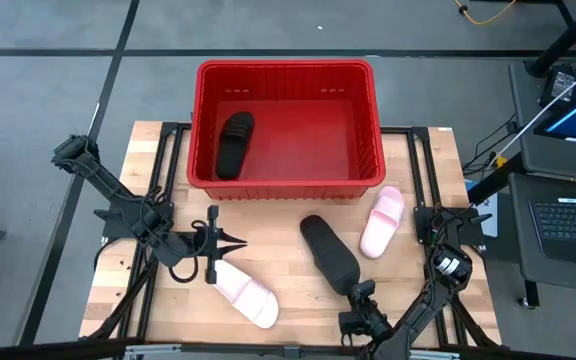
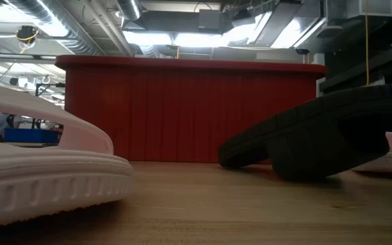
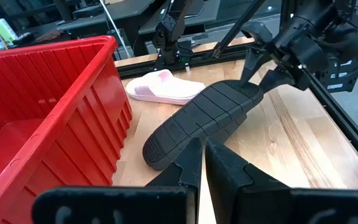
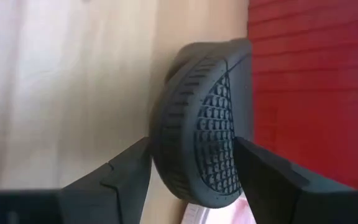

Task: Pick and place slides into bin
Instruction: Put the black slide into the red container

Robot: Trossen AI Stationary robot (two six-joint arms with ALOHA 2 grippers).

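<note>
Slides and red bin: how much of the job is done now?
One black slide lies in the red slotted plastic bin. The right gripper straddles the second black slide, jaws open. Two pale pink slides remain on the table.

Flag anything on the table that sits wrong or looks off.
The black slide on the table lies sole-up, tread showing, its heel end between the right gripper's open fingers. One black slide lies in the red bin; both pink slides lie strap-up. Nothing damaged.
</note>
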